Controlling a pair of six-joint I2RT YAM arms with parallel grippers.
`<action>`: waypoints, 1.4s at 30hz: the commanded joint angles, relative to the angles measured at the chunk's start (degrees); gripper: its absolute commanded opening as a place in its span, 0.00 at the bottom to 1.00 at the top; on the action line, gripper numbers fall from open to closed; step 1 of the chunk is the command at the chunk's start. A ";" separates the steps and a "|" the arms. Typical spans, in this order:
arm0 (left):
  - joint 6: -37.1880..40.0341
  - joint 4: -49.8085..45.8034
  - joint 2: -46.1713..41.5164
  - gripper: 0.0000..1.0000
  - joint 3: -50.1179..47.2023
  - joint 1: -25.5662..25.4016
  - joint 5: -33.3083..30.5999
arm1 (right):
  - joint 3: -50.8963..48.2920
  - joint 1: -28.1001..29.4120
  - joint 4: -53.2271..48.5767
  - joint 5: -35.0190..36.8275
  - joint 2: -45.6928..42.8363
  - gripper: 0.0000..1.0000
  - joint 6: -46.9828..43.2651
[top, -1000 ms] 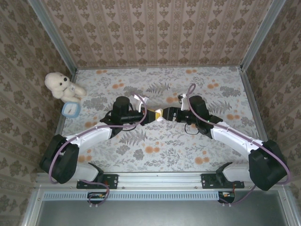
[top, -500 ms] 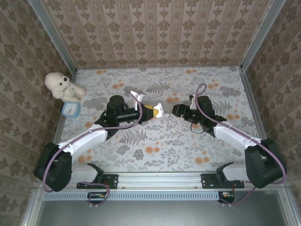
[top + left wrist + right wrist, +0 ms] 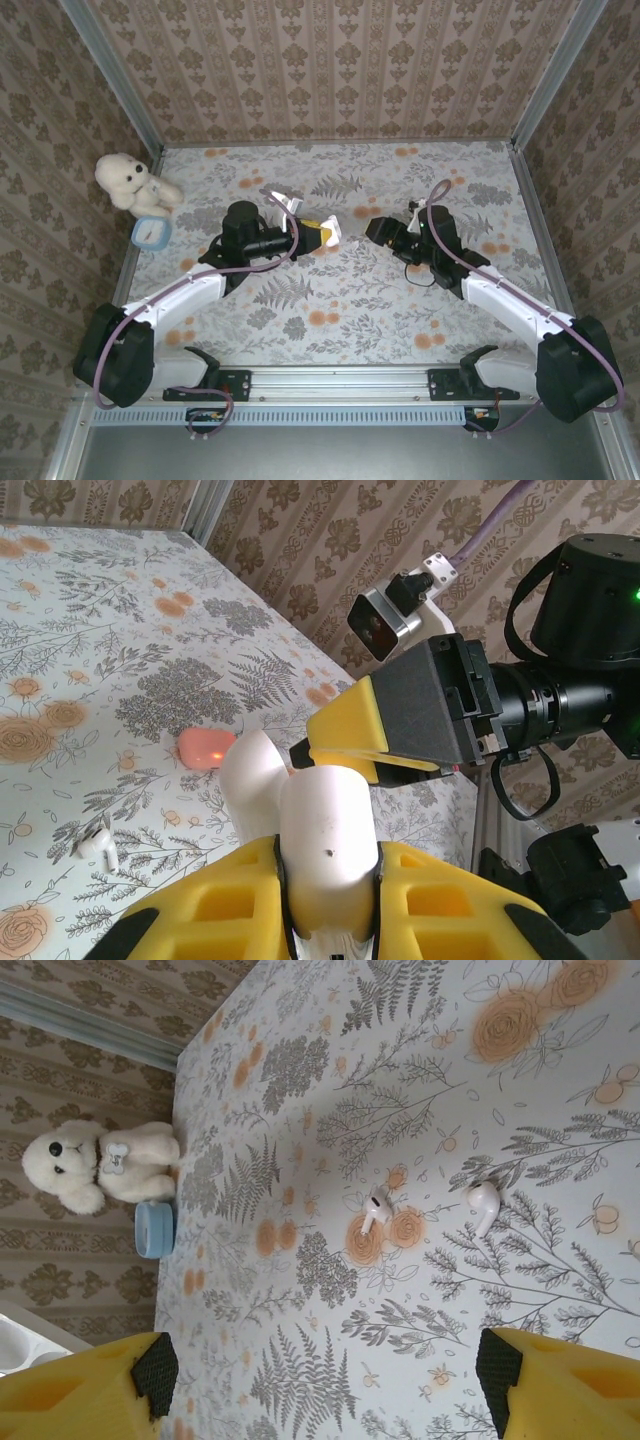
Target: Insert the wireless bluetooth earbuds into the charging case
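The left arm (image 3: 190,290) and right arm (image 3: 500,295) angle inward from their bases, wrists turned toward each other with a gap between. The left claw (image 3: 322,232) is clamped on a white charging case (image 3: 325,820) — the right claw (image 3: 373,230) is spread wide, empty.

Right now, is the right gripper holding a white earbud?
No, the right gripper is open and empty, while two white earbuds lie on the floral table beyond it.

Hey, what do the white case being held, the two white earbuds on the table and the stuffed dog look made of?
The charging case: likely hard plastic, smooth white shell with a soft sheen. The earbuds: probably glossy white plastic, going by their bright highlights. The stuffed dog: plush fabric, fuzzy cream pile.
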 commanded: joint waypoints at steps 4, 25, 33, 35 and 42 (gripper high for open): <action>-1.47 4.97 1.30 0.00 0.77 0.22 5.05 | 1.60 1.06 4.87 -4.56 -0.05 0.77 -1.51; -8.80 13.59 5.56 0.00 2.81 0.85 13.33 | 3.09 2.09 8.62 -17.21 2.01 0.56 -8.92; -8.74 13.70 5.97 0.00 2.75 0.41 12.95 | 3.38 2.47 9.29 -17.13 3.44 0.52 -8.68; -8.74 13.76 6.19 0.00 2.86 0.26 12.94 | 3.51 2.62 9.70 -17.30 3.77 0.50 -8.55; -8.75 14.00 7.01 0.00 2.95 -0.29 12.88 | 4.32 2.82 10.26 -17.90 4.42 0.45 -8.54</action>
